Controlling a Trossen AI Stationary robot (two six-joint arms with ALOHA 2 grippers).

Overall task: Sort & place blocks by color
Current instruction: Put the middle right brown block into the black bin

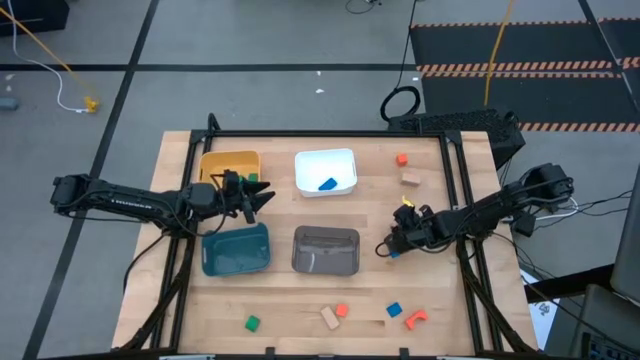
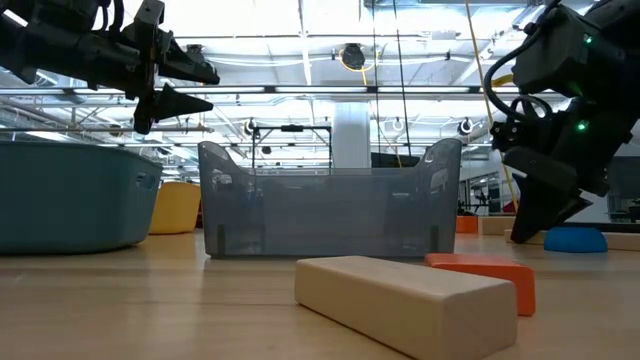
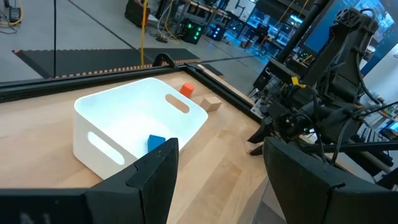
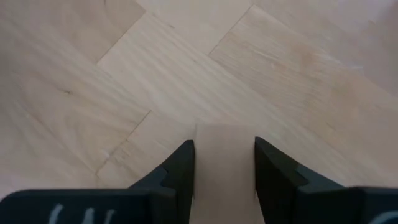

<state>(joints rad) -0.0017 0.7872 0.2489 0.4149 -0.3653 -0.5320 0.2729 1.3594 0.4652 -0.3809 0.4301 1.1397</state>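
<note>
My left gripper (image 1: 262, 197) hangs open and empty above the table, between the yellow bin (image 1: 228, 163) and the teal bin (image 1: 237, 250); its fingers (image 3: 155, 177) point toward the white bin (image 3: 140, 124), where a blue block (image 3: 157, 142) lies. My right gripper (image 1: 388, 247) is low over the table, right of the grey bin (image 1: 326, 250), pointing down, shut on a tan block (image 4: 224, 162). Loose blocks lie on the table: orange (image 1: 401, 159) and tan (image 1: 410, 177) far right, green (image 1: 252, 323), tan (image 1: 330, 318), orange (image 1: 341, 310), blue (image 1: 393, 310) and an orange arch (image 1: 415, 319) near the front edge. My right gripper has the tan block (image 4: 224, 146) pinched between its two fingers (image 4: 180, 168), and the block fills the gap from side to side. The fingers come from above, pointing down. Whether the block rests on the table or is just clear of it, I cannot tell.
A blue block (image 2: 575, 238) lies on the table close beside the right gripper (image 2: 525, 232). The grey bin (image 2: 330, 200) stands between the two arms. A tan bar (image 2: 400, 300) and an orange block (image 2: 485, 275) lie nearest the front edge. Black frame rails (image 1: 460, 200) run along the table's sides.
</note>
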